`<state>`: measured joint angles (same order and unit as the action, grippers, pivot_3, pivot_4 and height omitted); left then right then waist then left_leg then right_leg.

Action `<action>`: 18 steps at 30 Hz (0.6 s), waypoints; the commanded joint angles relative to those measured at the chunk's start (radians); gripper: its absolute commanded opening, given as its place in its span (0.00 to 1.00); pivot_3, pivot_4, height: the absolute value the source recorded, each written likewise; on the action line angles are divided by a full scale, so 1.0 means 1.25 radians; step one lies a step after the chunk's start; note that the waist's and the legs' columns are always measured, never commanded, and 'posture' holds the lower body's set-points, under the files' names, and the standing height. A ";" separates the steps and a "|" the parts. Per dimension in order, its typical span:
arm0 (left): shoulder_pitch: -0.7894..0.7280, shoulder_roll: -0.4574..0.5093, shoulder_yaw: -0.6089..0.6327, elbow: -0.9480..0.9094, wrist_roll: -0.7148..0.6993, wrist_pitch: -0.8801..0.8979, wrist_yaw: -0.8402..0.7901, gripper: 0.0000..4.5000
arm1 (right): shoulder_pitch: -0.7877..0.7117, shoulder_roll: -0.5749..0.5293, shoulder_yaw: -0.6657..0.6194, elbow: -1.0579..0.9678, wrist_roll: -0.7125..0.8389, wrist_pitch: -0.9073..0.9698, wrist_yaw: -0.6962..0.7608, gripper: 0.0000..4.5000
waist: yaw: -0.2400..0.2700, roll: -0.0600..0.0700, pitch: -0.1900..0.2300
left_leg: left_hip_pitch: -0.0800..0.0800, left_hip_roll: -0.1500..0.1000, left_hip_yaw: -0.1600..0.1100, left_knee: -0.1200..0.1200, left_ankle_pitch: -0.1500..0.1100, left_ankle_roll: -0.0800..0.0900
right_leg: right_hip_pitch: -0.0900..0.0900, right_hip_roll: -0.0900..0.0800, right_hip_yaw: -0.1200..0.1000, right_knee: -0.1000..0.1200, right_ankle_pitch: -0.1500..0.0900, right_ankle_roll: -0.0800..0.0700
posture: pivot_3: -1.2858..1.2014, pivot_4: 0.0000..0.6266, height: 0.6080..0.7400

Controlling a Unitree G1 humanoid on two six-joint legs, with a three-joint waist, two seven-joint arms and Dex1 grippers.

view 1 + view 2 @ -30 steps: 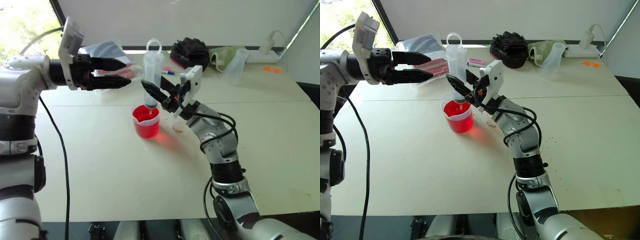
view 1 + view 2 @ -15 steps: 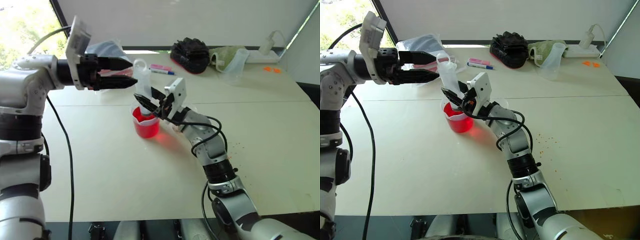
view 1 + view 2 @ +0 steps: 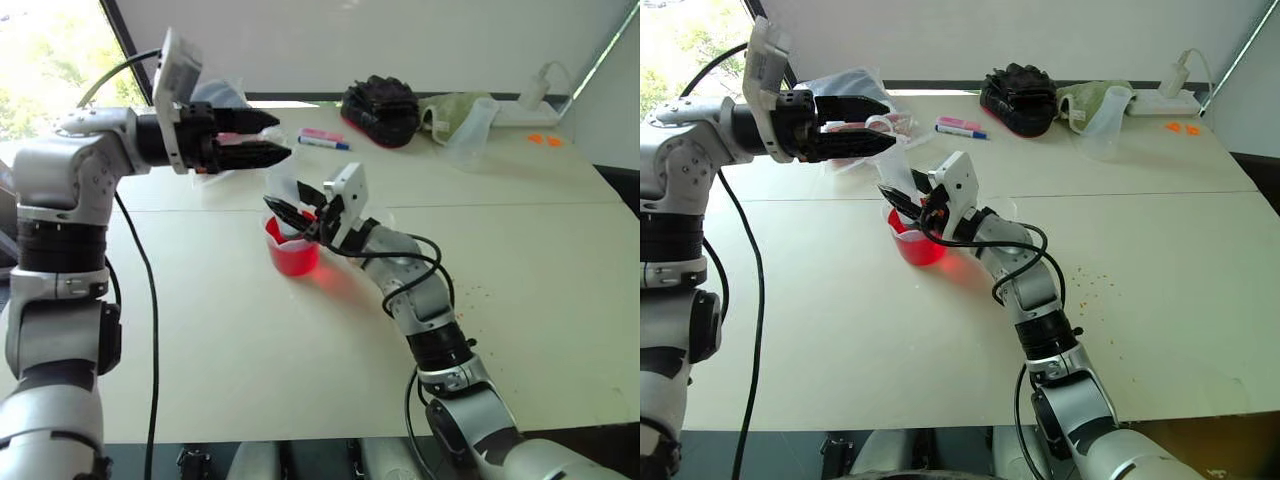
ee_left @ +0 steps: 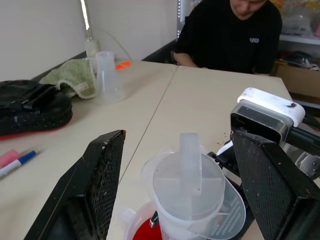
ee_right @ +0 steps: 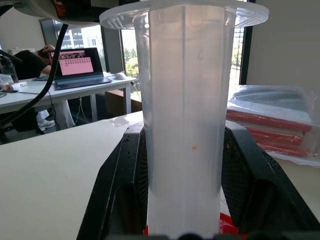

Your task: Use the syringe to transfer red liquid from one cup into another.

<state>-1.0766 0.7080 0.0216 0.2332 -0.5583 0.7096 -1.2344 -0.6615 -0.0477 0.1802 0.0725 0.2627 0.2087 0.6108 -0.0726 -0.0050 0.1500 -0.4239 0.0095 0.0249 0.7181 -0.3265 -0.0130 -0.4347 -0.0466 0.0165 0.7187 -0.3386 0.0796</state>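
Two robot arms are reaching over a pale counter (image 3: 250, 340). The right tool (image 3: 290, 212) is gripping the syringe (image 4: 192, 200), its two black fingers (image 5: 122, 175) pressing on either side of the wide clear barrel. The syringe is standing in the spouted beaker (image 3: 292, 245), which is holding the red liquid (image 3: 293, 258) near the middle of the counter. In the head views the syringe is hard to make out: its clear barrel is blending into the pale counter and the right tool is covering much of it. The lower end and the tip are hidden inside the beaker.

The left tool (image 3: 262, 137) is hanging above and just beside the top of the syringe, pointing across toward it. Its fingers (image 4: 97, 190) are standing wide apart and are holding nothing; in the left wrist view the plunger top is sitting between them without touching either one.

Only a sliver of the smaller clear cup (image 3: 385, 218) is peeking out behind the right arm, so its contents cannot be told.

At the far edge of the counter are lying a black pouch (image 3: 380, 100), a green cloth (image 3: 440, 105), a cloudy jug (image 3: 472, 128) and two markers (image 3: 322, 138). A clear packet (image 3: 845, 95) is sitting behind the left tool, partly covered by it. Across the counter a person in a black shirt (image 4: 232, 35) is sitting, cut off at the top of the left wrist view.
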 commanded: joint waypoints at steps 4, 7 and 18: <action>-0.016 0.001 0.025 -0.019 -0.014 -0.002 0.006 0.73 | -0.006 0.001 -0.004 -0.039 0.000 -0.017 0.003 0.31 | 0.000 0.000 0.000 | 0.000 0.000 0.000 0.000 0.000 0.000 | 0.000 0.000 0.000 0.000 0.000 0.000 | 0.52 0.24 0.78; -0.012 0.003 0.023 -0.021 -0.012 -0.002 0.010 0.51 | -0.007 -0.001 -0.004 -0.039 -0.001 -0.016 0.005 0.31 | 0.000 0.000 0.000 | 0.000 0.000 0.000 0.000 0.000 0.000 | 0.000 0.000 0.000 0.000 0.000 0.000 | 0.52 0.24 0.78; 0.025 0.036 0.000 -0.061 -0.006 0.013 -0.019 0.01 | -0.009 -0.002 -0.006 -0.039 0.001 -0.012 0.004 0.31 | 0.000 0.000 0.000 | 0.000 0.000 0.000 0.000 0.000 0.000 | 0.000 0.000 0.000 0.000 0.000 0.000 | 0.52 0.24 0.78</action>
<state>-1.0527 0.7276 0.0208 0.1888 -0.5712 0.7181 -1.2444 -0.6610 -0.0518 0.1890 0.0725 0.2562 0.2104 0.6179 -0.0727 -0.0050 0.1500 -0.4239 0.0095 0.0249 0.7182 -0.3265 -0.0130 -0.4347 -0.0467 0.0165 0.7187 -0.3387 0.0796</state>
